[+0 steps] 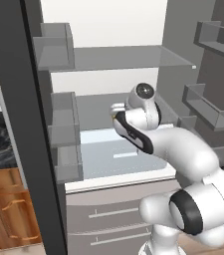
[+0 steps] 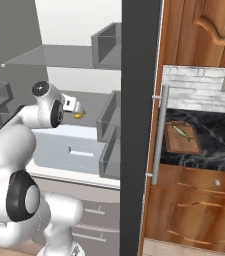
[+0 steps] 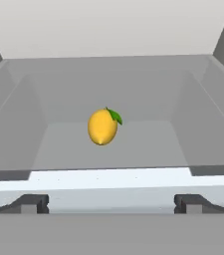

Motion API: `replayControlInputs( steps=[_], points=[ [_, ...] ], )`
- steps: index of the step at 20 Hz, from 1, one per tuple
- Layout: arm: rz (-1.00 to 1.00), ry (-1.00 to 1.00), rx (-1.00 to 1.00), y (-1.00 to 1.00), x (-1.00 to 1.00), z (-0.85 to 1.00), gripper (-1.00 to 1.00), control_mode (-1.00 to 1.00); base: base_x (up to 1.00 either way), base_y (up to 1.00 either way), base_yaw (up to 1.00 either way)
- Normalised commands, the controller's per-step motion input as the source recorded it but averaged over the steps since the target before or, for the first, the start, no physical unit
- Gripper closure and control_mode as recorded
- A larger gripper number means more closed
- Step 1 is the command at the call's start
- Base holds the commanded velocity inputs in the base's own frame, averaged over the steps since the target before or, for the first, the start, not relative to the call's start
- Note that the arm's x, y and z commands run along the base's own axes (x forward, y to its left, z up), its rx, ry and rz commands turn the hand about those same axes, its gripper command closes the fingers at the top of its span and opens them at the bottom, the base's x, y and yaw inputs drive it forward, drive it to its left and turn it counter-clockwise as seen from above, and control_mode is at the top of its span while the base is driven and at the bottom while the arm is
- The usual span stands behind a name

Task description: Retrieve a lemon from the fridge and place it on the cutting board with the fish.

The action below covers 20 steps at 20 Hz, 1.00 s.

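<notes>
The lemon [image 3: 102,126], bright yellow with a small green leaf, lies on a grey shelf deep inside the open fridge [image 1: 118,57]. In the hand view it sits straight ahead of my gripper [image 3: 111,204], a short gap beyond the fingertips [image 3: 31,203], which stand wide apart with nothing between them. From the right base view the gripper [image 2: 76,108] is just short of the lemon [image 2: 78,114], inside the fridge [image 2: 59,55]. The reddish-brown cutting board [image 2: 183,138] lies on the black counter to the right, with the slim fish [image 2: 182,133] on it.
The dark edge of the open fridge door [image 2: 140,125] with its silver handle [image 2: 159,135] stands between the shelves and the counter. Door bins [image 1: 66,134] line the left door, and others [image 1: 208,107] line the right. A glass shelf [image 1: 133,56] hangs above the arm, drawers [image 1: 111,219] below.
</notes>
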Motion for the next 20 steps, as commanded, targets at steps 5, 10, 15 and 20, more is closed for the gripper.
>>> replayControlInputs(
  steps=[5,10,15,20],
  points=[
    [0.0,0.0,0.0,0.06,0.4,-0.09,-1.0,-1.0,0.0,0.0,0.0],
    [0.0,0.0,0.0,0.05,0.45,-0.16,-1.0,-1.0,0.0,0.0,0.0],
    [0.0,0.0,0.0,0.07,0.43,-0.23,-1.0,-1.0,0.0,0.0,0.0],
    [0.0,0.01,0.0,0.03,0.23,-0.21,-1.0,-1.0,0.0,0.0,0.0]
  ],
)
